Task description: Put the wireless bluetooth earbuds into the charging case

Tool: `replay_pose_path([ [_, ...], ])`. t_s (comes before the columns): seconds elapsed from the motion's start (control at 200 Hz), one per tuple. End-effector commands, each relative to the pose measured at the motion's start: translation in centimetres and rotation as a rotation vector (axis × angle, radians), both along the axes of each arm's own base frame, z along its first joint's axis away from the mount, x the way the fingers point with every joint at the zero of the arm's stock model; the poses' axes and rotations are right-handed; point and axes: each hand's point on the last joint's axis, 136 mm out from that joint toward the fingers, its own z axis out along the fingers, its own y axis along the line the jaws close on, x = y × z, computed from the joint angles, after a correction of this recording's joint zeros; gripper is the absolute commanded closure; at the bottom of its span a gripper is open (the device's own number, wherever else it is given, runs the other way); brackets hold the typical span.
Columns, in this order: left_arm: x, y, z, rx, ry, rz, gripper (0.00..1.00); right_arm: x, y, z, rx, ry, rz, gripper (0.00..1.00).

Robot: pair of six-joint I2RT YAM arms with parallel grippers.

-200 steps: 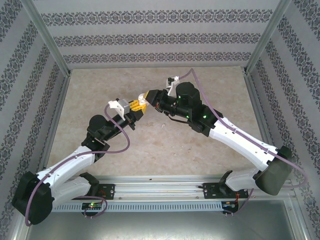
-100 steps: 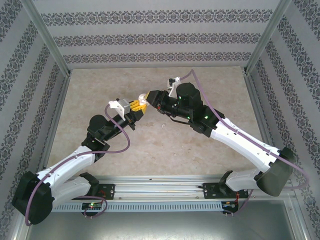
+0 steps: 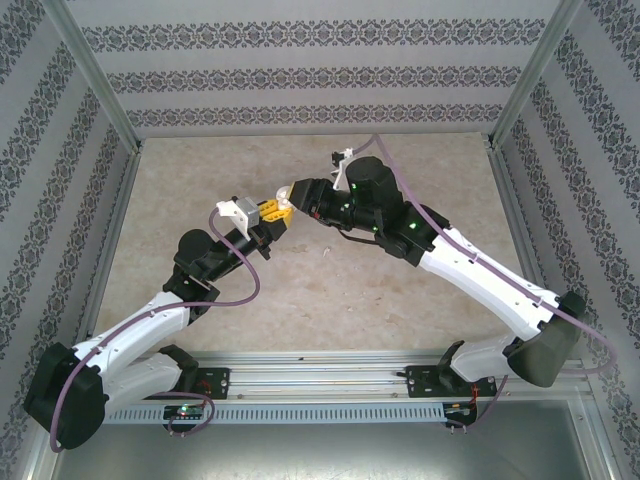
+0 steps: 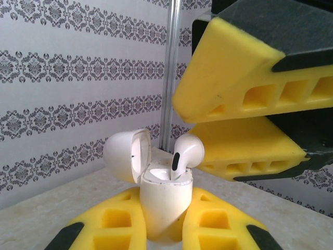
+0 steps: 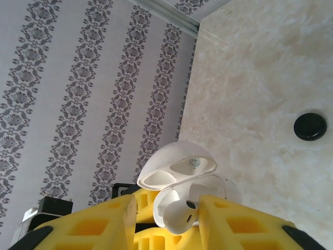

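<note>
Okay, quick status on the earbud job:

What moved: over the last second the right arm's wrist and forearm lifted and swung a bit in the top view, while its fingertips stayed parked at the case. The left arm hasn't budged.
Left gripper (image 3: 272, 212): clenched on the lower body of the white charging case (image 4: 164, 200), holding it upright above the table (image 3: 300, 300) with the lid (image 4: 125, 153) flipped open.
Right gripper (image 3: 292, 192): right up against the case mouth. One yellow finger touches the bud. I honestly cannot tell whether it's pinching it or has already let go.
Earbud (image 4: 186, 151): a white one, with its stem down inside the case opening and its round head sticking out above the rim. It looks tilted, not fully seated.
What that means: my guess is the arm re-angled to line the stem up with its slot, so this bud is mid-insertion, close but not done.
Next bit: probably a gentle push down, then release.
Risk: the bud could pop out if the angle's off.
Other stuff: a small black disc (image 5: 310, 126) lies on the table, well away from the action.
</note>
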Motion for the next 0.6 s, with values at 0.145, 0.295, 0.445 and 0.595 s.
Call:
replay_pose_path([
  [0.145,-1.1,0.1,3.3,-0.033,-0.093,-0.01,1.0,-0.9,-0.8,1.3,-0.124,-0.058,0.022,0.54],
  [0.295,-1.1,0.2,2.7,0.01,-0.087,0.007,1.0,-1.6,-1.9,2.2,-0.167,-0.08,0.014,0.51],
  [0.445,-1.1,0.2,2.3,0.022,-0.082,0.005,1.0,-2.2,-2.2,2.0,-0.205,-0.08,0.03,0.51],
  [0.595,-1.2,0.1,2.1,0.02,-0.074,-0.006,1.0,-2.6,-1.7,1.5,-0.249,-0.06,0.079,0.52],
])
